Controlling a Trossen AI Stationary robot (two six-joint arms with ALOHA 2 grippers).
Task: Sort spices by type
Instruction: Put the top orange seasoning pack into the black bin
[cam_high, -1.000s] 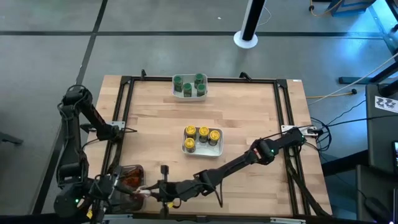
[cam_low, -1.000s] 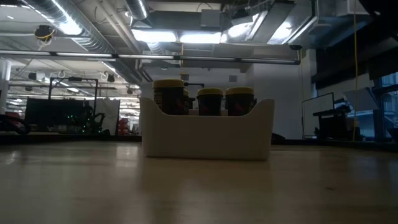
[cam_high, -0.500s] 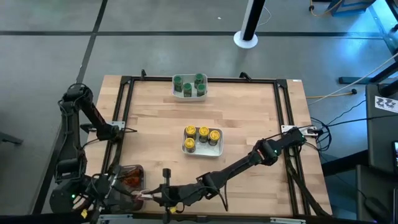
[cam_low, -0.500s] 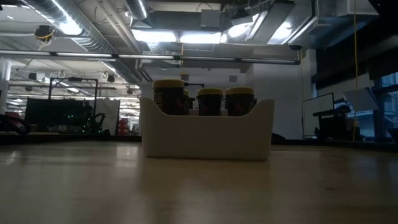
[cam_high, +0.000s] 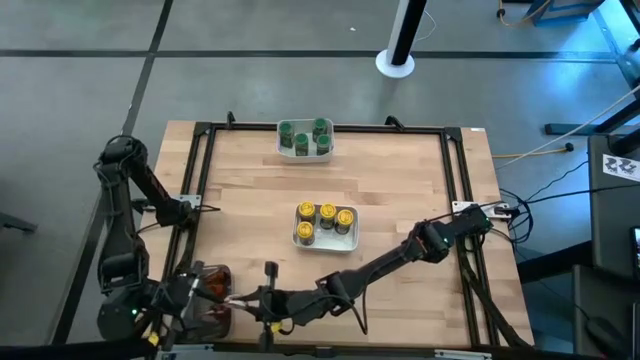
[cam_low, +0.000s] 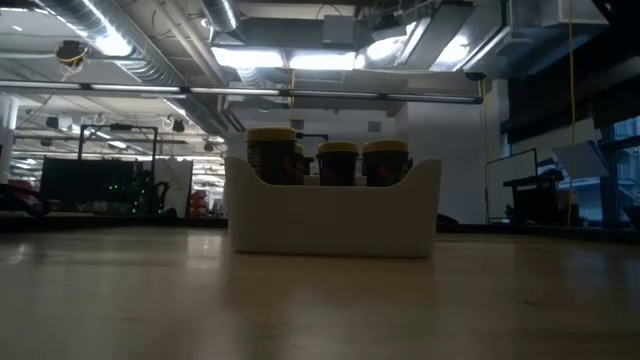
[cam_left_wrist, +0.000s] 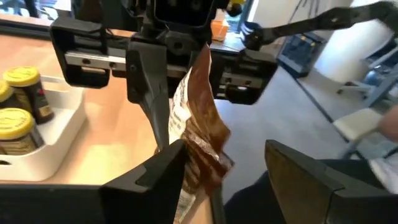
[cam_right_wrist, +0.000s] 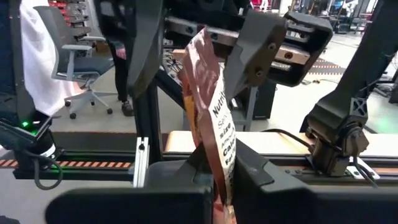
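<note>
- A flat brown packet is hanging between the two arms at the near left corner of the counter, its long axis running from one end effector to the other.
- In the right wrist view the packet is standing on end, its printed face showing and its lower end sitting between that arm's own dark fingers.
- The right end effector is stretching high across the near edge and is pinching the packet narrowly.
- The left end effector is facing it just beside the tray of brown packets. Its fingers are spread fairly wide around the packet's other end, and I cannot tell whether they are pressing on it.
- Yellow-capped jars are standing upright in a white bowl mid-counter.
- Green-capped jars are filling another white bowl at the far edge.
</note>
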